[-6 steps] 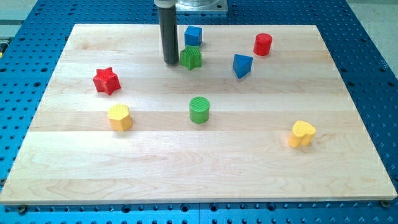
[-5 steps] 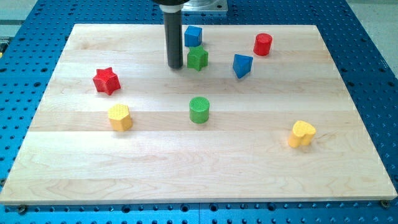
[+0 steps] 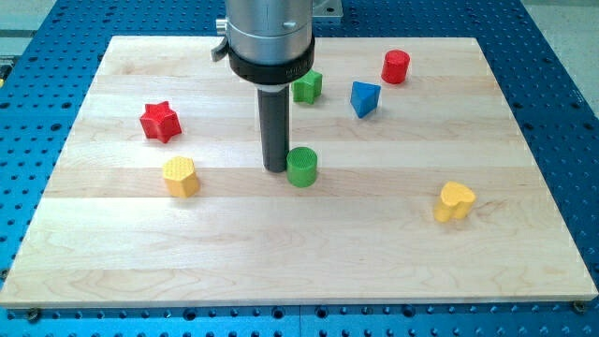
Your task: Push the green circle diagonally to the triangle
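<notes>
The green circle [image 3: 302, 167] is a short green cylinder near the middle of the wooden board [image 3: 299, 253]. My tip [image 3: 274, 168] rests on the board right at its left side, touching or nearly touching it. The blue triangle [image 3: 364, 97] lies up and to the right of the green circle, toward the view's top. The rod rises from the tip to the arm's metal collar at the view's top.
A green star-like block [image 3: 307, 87] sits just right of the arm's collar. A red cylinder [image 3: 396, 66] is at the top right, a red star [image 3: 160, 122] at the left, a yellow block [image 3: 180, 176] at lower left, a yellow heart [image 3: 454, 201] at the right.
My tip moved from beside the green star-like block down the view to the green circle's left side. The star-like block shifted right and a little up. The blue cube is now hidden behind the arm.
</notes>
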You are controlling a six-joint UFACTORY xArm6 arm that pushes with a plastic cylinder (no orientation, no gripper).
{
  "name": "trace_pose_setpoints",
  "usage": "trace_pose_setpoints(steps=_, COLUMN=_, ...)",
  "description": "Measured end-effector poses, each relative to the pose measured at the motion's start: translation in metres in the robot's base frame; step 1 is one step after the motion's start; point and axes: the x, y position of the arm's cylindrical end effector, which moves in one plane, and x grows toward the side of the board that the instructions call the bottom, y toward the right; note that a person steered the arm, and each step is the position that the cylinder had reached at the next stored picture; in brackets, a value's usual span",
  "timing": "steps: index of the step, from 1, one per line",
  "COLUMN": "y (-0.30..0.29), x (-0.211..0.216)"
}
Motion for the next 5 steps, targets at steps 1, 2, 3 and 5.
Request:
trace_pose_setpoints(steps=1, y=-0.001, x=0.058)
trace_pose_setpoints(steps=2, y=0.015, x=0.057)
trace_pose_setpoints(steps=3, y=0.015, x=-0.018)
trace_pose_setpoints(steps=5, y=0.013, x=0.011)
